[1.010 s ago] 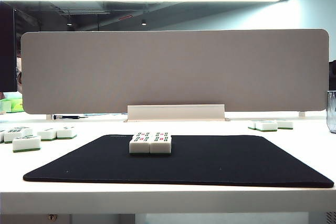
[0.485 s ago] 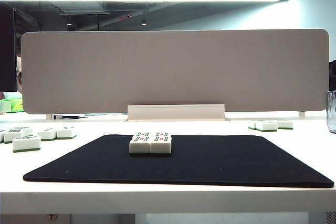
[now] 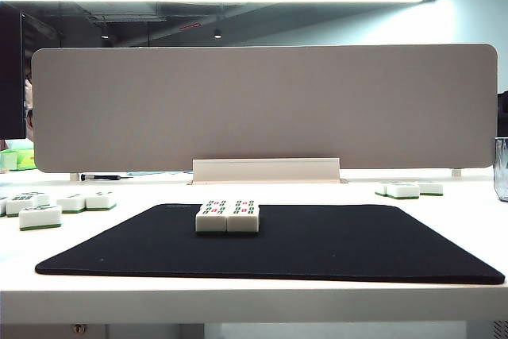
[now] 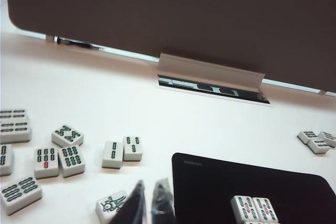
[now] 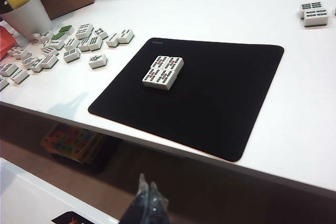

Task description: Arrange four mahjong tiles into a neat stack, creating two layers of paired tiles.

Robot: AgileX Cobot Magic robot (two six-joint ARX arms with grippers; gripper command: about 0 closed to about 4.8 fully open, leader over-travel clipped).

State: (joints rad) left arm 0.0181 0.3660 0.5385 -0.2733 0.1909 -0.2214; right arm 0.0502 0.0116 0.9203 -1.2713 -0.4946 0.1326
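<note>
- The stack (image 3: 227,217) sits on the black mat (image 3: 317,248), toward its far left part, on the white tabletop (image 3: 238,303). In the exterior view it reads as two tiles side by side, faces up, with a thin dark line at the base; from this low angle I cannot tell how many layers it has.
- The right wrist view shows the same block (image 5: 163,71) as four printed faces in a tight square, well inside the mat's edges.
- The left hand (image 4: 148,207) is held high up and back from the mat, its dark fingers pressed together, clenched on nothing.
- A loose tile with a bird mark (image 4: 111,204) lies on the tabletop well below and beyond that hand; more loose tiles (image 4: 58,159) are scattered further left.
- The right hand (image 5: 146,204) hovers in front of the tabletop's near edge, well apart from the stack, fingers closed together and empty.
- A few spare tiles (image 3: 409,189) lie at the far right, near the grey divider panel (image 3: 262,105).
</note>
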